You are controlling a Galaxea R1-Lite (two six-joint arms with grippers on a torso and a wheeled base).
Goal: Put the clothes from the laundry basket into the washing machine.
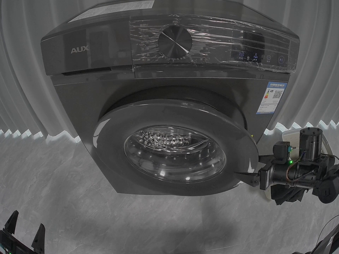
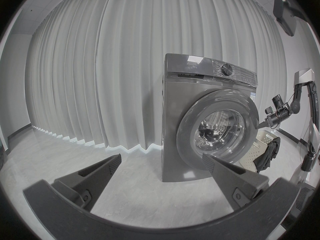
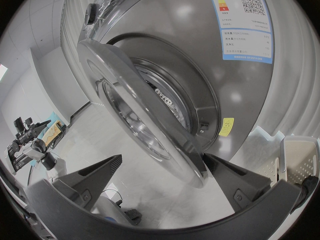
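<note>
At the washing machine's [image 1: 88, 99] right front edge, the right gripper [image 1: 248, 178] straddles the glossy round door's [image 1: 109, 138] rim, fingers apart. This looks like the door-opening step, and next the door needs swinging wide. Limp dark clothes [image 2: 266, 155] drape over the perforated plastic laundry basket [image 2: 256, 145] beside the machine. The left gripper [image 1: 24, 231] hangs low, spread

Well ahead of the left gripper [image 2: 161, 159] a pale pleated curtain [image 2: 100, 67] is hung down to a glossy grey stone-patterned floor [image 2: 140, 190], and a plain white wall [image 2: 10, 94] edged with dark skirting [image 2: 18, 130] is seen farther off to one side.
</note>
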